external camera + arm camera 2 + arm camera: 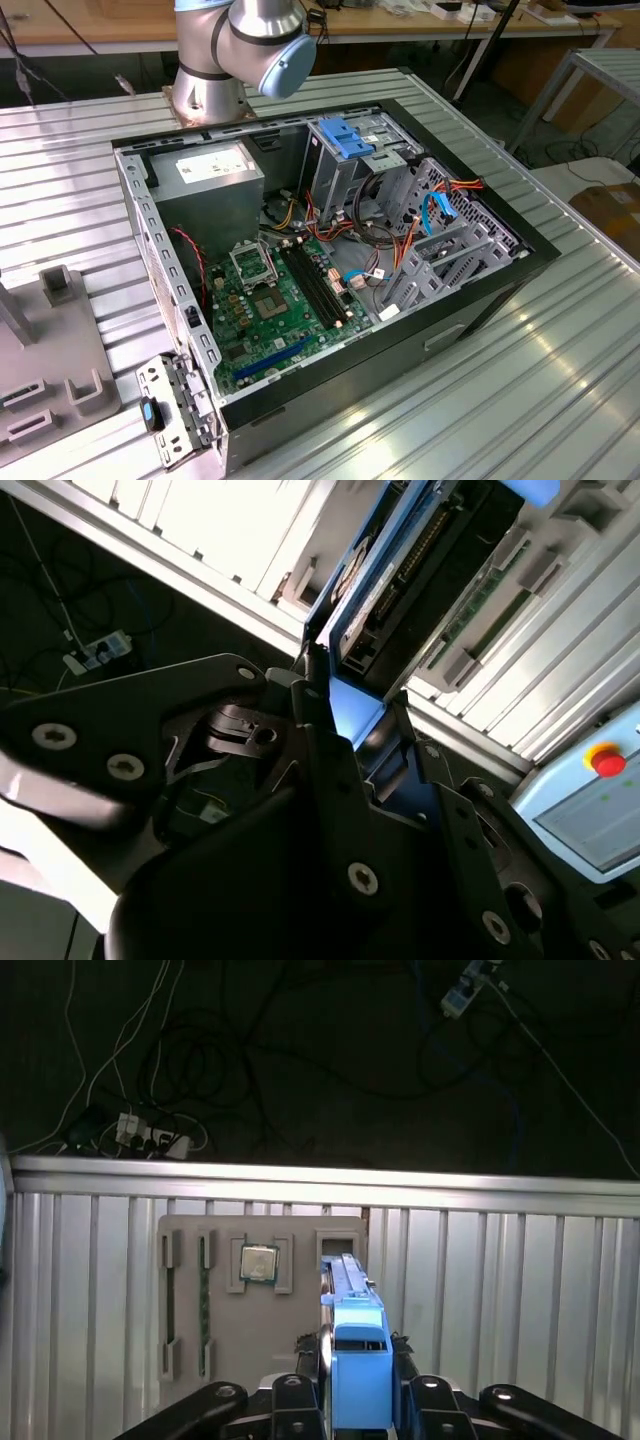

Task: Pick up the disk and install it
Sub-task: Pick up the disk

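Observation:
The disk (345, 1272) is a dark flat drive in bright blue carrier rails, held on edge with a blue end tab (360, 1360) toward the camera. My gripper (358, 1348) is shut on it, one black finger (320, 1352) on each side of the tab. In the second wrist view the disk (400, 575) runs away from the gripper (355, 730), its connector edge and circuit board showing. It hangs in the air above the grey fixture plate (262, 1310). In the exterior view the open computer case (330, 260) lies on the ribbed metal table, with grey drive bays (450, 250) at its right end.
The fixture plate (50, 360) lies at the exterior view's left and holds a processor chip (258, 1262) and a memory stick (203, 1305). Inside the case are a green motherboard (270, 300), a power supply (205, 175), a light-blue flap (345, 140) and loose cables. A pendant with a red button (608, 760) lies nearby.

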`<state>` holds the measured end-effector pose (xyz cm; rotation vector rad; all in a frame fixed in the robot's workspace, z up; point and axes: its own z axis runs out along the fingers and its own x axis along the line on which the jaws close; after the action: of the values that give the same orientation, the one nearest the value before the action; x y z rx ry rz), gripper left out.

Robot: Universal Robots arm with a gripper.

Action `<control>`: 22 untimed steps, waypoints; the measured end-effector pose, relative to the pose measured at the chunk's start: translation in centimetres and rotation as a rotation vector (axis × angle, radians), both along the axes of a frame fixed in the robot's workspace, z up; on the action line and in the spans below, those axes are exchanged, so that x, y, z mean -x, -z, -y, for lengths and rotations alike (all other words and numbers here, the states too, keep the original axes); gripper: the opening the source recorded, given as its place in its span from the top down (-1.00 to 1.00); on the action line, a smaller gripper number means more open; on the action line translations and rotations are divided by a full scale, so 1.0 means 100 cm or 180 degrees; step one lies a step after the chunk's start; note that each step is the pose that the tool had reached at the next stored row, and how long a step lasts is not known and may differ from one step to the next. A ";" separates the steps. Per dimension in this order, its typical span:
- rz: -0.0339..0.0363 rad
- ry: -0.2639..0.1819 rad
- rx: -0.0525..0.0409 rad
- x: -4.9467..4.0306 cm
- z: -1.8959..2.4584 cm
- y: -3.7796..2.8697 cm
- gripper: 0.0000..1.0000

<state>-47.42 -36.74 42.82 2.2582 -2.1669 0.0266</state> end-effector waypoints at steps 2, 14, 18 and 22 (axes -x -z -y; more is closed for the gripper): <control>0.0001 0.0000 0.0000 0.0000 0.0000 -0.0087 0.27; 0.0000 0.0000 0.0000 -0.0001 -0.0001 -0.0633 0.27; 0.0002 0.0000 0.0000 0.0000 0.0000 -0.0800 0.27; 0.0002 0.0000 0.0000 0.0000 0.0000 -0.0815 0.27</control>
<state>-47.41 -36.74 50.97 2.2585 -2.1673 0.0273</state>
